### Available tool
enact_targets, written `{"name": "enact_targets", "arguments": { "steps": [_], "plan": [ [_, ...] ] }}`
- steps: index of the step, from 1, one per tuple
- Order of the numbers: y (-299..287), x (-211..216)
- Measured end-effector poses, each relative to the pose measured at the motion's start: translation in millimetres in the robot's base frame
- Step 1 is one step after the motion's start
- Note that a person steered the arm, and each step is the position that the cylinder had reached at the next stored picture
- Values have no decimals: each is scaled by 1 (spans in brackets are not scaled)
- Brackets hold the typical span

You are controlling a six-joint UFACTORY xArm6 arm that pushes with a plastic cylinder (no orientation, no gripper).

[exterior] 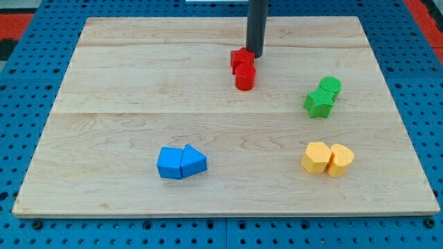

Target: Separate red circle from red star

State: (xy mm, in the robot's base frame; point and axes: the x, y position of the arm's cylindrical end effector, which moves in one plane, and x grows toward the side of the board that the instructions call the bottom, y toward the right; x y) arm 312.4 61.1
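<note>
The red star [240, 58] lies near the top middle of the wooden board [124, 90]. The red circle [245, 77] sits just below it, touching it. My tip [255, 54] stands at the star's upper right edge, touching or almost touching it. The dark rod rises straight up out of the view's top.
A green circle [331, 86] and a green star [318, 104] touch at the right. Two yellow blocks [327, 158] touch at the lower right. A blue cube [169, 164] and a blue triangle [194, 161] touch at the lower left middle. Blue pegboard surrounds the board.
</note>
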Motion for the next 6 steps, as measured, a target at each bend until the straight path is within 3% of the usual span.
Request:
{"name": "enact_targets", "arguments": {
  "steps": [3, 4, 5, 6],
  "plan": [
    [25, 76],
    [-35, 76],
    [-59, 76],
    [14, 58]
  ]
}}
